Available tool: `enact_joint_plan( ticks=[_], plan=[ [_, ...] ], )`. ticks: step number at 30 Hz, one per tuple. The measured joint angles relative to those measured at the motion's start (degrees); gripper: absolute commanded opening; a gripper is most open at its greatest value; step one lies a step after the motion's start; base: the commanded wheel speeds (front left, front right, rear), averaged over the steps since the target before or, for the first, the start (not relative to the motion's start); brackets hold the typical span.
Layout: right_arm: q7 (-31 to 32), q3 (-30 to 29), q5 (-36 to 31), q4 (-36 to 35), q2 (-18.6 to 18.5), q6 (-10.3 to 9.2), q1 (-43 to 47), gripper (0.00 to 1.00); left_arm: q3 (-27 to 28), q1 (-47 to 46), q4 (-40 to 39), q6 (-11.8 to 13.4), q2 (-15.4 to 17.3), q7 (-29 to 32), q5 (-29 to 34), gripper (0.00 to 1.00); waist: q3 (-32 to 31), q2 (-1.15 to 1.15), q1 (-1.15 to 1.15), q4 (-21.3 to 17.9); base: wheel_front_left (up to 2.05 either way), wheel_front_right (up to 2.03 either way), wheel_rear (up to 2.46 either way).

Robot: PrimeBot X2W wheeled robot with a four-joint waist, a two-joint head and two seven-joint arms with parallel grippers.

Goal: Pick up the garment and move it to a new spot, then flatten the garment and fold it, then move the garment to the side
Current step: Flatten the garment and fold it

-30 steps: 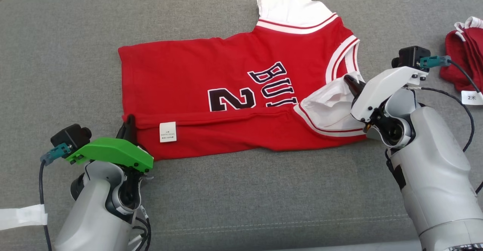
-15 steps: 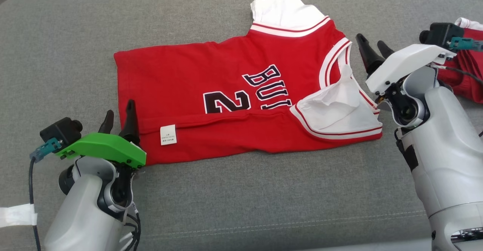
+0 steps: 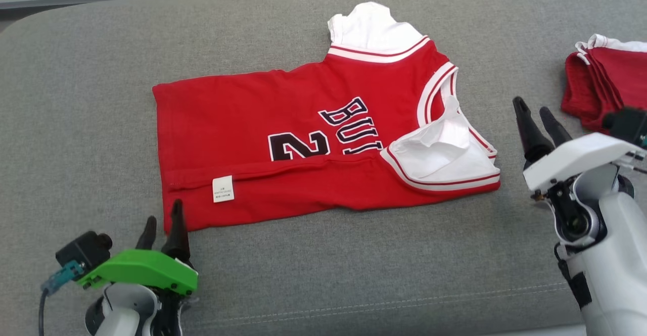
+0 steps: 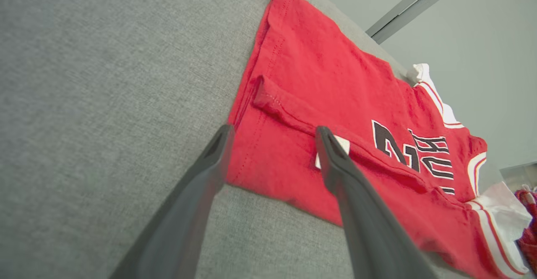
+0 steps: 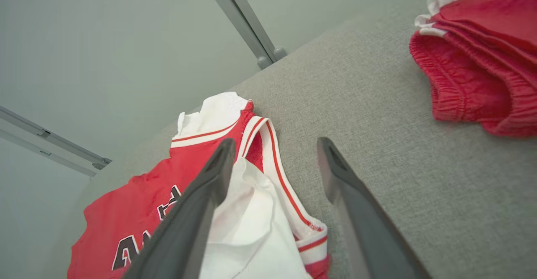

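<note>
Head view: jersey (image 3: 227, 124) on grey cushion (image 3: 323, 275)

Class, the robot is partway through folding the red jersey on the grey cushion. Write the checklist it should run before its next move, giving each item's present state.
1. Left end effector open, gripping nothing: ok.
2. Right end effector open, apart from the jersey: ok.
3. Jersey's near long edge folded over, label facing up: ok.
4. Cloth lying smooth: not ok; the near white sleeve is rumpled.
5. Far white sleeve folded in: not ok; it sticks out.
6. Other red garment apart from the jersey: ok.
</note>
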Motion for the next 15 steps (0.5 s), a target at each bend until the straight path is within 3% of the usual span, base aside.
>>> enact_joint_plan(
  ticks=[8,15],
  plan=[
    [0.7,0.0,-0.1,-7.2,1.5,0.0,13.0,1.0,1.1,6.9,-3.6,2.7,-3.1,0.8,-4.2,1.0,-0.9,0.0,0.0,-1.0,0.0,0.0,0.0],
    [2.2,0.3,-0.9,-9.0,3.7,0.0,18.0,1.0,2.6,7.1,-2.8,2.4,-4.3,1.2,-6.9,1.0,-0.7,0.0,0.0,-1.8,0.0,0.0,0.0]
  ],
)
